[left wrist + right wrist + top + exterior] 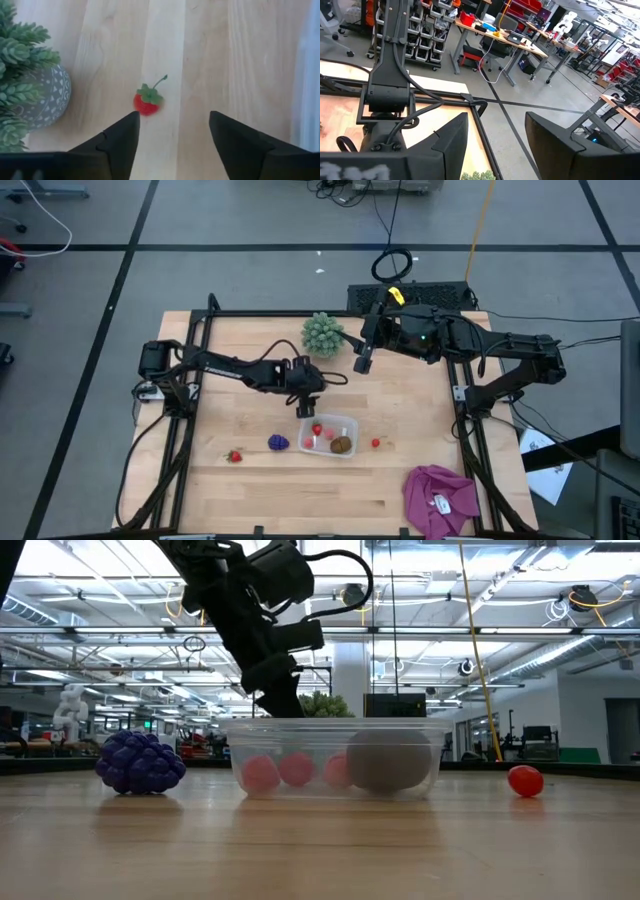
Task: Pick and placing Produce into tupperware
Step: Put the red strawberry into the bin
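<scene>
1. The left gripper [305, 412] hung just above the back-left corner of the tupperware [328, 436], its fingers [117, 142] spread apart with nothing between them.
2. In the left wrist view a red strawberry [146, 101] with a green cap lay on the wood just ahead of the open fingertips, apart from both; whether this piece sat inside or outside the container could not be told from that view.
3. Beside that strawberry, off to one side of the fingers, stood a grey patterned pot holding the green spiky plant [22, 80].
4. The clear container sat directly below and in front of the left gripper, holding the brown kiwi [388, 760] and three pinkish-red pieces [296, 769].
5. The purple grape cluster [278, 442] lay on the table just left of the container, and a loose strawberry [235, 456] farther left.
6. Another red piece [525, 780] lay right of the container, well apart from the left gripper.
7. The right gripper [362, 363] waited above the table's back edge, right of the plant, fingers apart and empty.
8. A magenta cloth [440, 498] lay at the front right corner.
</scene>
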Robot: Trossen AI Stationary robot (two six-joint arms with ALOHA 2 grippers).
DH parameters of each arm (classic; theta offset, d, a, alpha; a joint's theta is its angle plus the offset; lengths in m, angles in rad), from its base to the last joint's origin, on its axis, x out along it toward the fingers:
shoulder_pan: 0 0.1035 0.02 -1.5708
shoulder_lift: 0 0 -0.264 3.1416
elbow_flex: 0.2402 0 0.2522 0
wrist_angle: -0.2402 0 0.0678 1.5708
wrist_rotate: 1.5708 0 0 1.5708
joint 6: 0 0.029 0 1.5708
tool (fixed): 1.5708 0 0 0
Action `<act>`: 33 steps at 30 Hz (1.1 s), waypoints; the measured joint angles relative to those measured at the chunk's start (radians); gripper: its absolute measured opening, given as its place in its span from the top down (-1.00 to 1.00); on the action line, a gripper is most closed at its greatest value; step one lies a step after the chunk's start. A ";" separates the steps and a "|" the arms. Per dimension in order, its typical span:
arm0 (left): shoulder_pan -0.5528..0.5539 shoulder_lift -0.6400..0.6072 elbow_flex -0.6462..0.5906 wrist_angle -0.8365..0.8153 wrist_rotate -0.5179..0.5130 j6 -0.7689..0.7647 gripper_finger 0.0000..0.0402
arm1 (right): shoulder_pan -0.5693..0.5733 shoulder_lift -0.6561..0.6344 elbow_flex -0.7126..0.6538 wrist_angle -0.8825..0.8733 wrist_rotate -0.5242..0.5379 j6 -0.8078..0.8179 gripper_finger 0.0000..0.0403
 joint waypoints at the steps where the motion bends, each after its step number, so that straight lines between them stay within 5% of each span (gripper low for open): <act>1: 0.002 0.000 0.000 0.002 0.001 0.006 -0.26 | 0.000 0.000 0.000 0.000 0.000 0.000 0.06; 19: 0.050 0.002 0.000 0.041 0.097 0.095 -0.29 | 0.000 0.000 0.000 0.008 0.000 0.000 0.06; 33: 0.065 0.078 -0.001 0.075 0.079 0.128 -0.28 | 0.000 0.000 0.000 0.012 0.000 -0.007 0.06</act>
